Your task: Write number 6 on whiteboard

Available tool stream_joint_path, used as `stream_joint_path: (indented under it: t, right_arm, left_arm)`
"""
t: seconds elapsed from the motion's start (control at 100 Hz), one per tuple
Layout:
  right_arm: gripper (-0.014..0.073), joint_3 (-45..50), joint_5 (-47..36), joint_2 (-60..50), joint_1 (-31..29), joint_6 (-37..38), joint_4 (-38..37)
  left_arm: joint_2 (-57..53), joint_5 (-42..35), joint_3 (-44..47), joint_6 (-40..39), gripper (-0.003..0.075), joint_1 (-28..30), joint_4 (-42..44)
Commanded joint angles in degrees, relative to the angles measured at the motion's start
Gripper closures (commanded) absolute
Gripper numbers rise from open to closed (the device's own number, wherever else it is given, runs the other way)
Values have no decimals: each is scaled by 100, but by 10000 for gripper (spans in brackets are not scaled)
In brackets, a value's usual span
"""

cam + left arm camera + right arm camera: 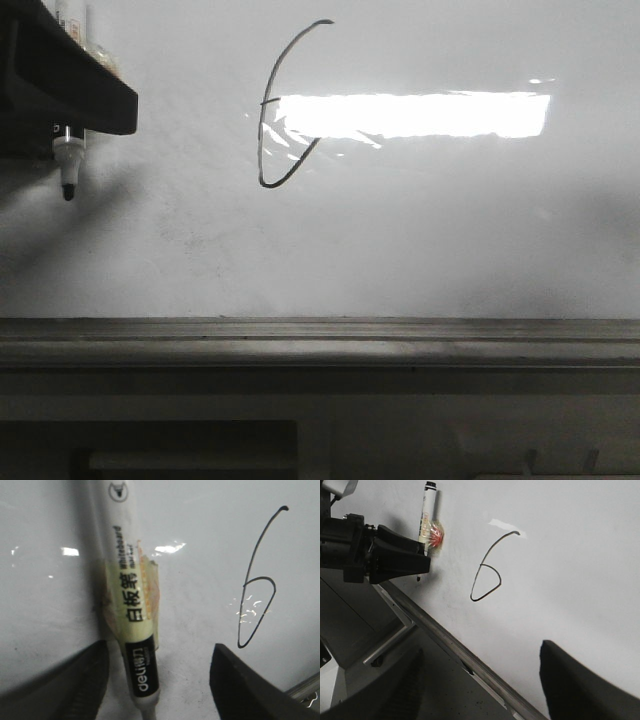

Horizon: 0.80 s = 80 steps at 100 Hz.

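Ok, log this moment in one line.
number 6 drawn on whiteboard | left gripper open around marker, tip off board | right gripper open

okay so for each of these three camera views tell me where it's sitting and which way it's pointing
Front view: behind the arms, facing the whiteboard and its number 6; the left gripper with the marker shows at left.
Left wrist view: on the left arm, looking along the marker at the board; both dark fingers show.
Right wrist view: on the right arm, angled at the board; its fingers and the left gripper show.
All three share the 6.

The left claw [395, 555] is matte black and blocky, with wedge-shaped angular fingers [245, 685].
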Motion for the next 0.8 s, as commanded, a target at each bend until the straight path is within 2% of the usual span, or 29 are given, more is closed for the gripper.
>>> stream_joint_path:
  t: [0.0, 0.37, 0.42, 0.5, 0.6, 0.71, 0.73, 0.75, 0.79]
  right_arm:
    - [156, -143, -307, -13, -47, -6, 101]
    - [162, -143, -312, -49, -47, -6, 162]
    - [188, -114, -358, -115, -47, -6, 174]
    - [290, 73, -643, -338, -47, -6, 175]
    - [453, 556, -1248, -889, -35, -6, 175]
    - [649, 1157, -1927, -1568, -35, -63, 175]
    - [666, 1282, -2027, -1710, -35, -103, 175]
    - [662, 1407, -2106, -1850, -35, -141, 175]
    - [659, 1661, -2209, -2136, -35, -230, 175]
  left_arm:
    - [-147, -237, -152, -35, 204, 12, 116]
    - [-1929, 487, -141, -35, 205, 12, 1452]
    - [-2222, 741, -141, -35, 206, 12, 1708]
    - [-2575, 1131, -141, -35, 229, 12, 2025]
    - [-2959, 1574, -120, -35, 363, 12, 2266]
    - [-3358, 1747, 5, -35, 633, 12, 2341]
    - [-3435, 1747, 38, -35, 708, 12, 2356]
    - [-3518, 1747, 57, -18, 743, 12, 2378]
    - [-3694, 1719, 151, -20, 741, 12, 2462]
